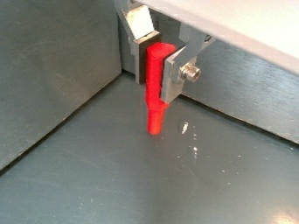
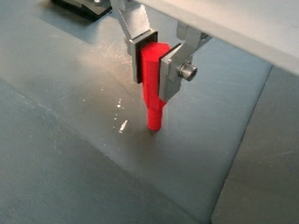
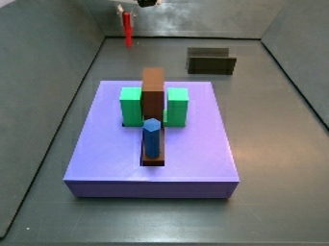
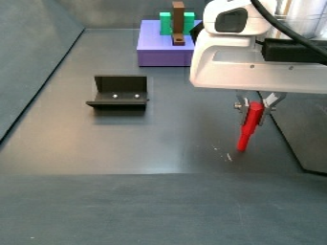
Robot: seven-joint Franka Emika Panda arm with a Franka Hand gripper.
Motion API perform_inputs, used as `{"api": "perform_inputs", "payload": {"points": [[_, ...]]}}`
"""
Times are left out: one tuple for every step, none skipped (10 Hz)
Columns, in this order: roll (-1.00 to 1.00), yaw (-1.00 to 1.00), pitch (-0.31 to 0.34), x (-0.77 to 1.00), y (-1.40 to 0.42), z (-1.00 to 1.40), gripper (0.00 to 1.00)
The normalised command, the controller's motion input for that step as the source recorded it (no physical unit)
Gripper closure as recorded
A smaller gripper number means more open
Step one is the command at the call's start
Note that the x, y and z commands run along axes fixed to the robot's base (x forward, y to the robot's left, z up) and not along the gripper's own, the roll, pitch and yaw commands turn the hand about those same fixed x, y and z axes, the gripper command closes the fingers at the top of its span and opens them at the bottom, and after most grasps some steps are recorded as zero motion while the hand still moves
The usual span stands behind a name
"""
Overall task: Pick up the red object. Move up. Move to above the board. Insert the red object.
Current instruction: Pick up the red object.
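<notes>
Red object, a thin bright stick, hangs upright between the gripper's two flat silver fingers, which are clamped on its upper part in both wrist views; its lower end tapers slightly and points at the grey floor, and whether the tip touches the floor or sits just above it cannot be told. In a wrist view the red object again stands vertical in the closed gripper, with small bright glints on the floor near its tip and a dark piece of the fixture at the picture's edge behind. In a side view the gripper hangs under the white wrist housing with the red object tilted a little, the fixture well apart from it on the floor, and the board far off beyond both. In a side view from the opposite end, the board lies nearest, carrying a blue peg, a brown upright block and green blocks, while the red object hangs at the far wall, well apart from the board.
</notes>
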Motion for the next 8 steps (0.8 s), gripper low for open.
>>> {"api": "perform_inputs", "payload": {"points": [[0.0,0.0,0.0,0.0,0.0,0.0,1.0],[0.0,0.0,0.0,0.0,0.0,0.0,1.0],[0.0,0.0,0.0,0.0,0.0,0.0,1.0],[0.0,0.0,0.0,0.0,0.0,0.0,1.0],[0.0,0.0,0.0,0.0,0.0,0.0,1.0],[0.0,0.0,0.0,0.0,0.0,0.0,1.0],[0.0,0.0,0.0,0.0,0.0,0.0,1.0],[0.0,0.0,0.0,0.0,0.0,0.0,1.0]]}}
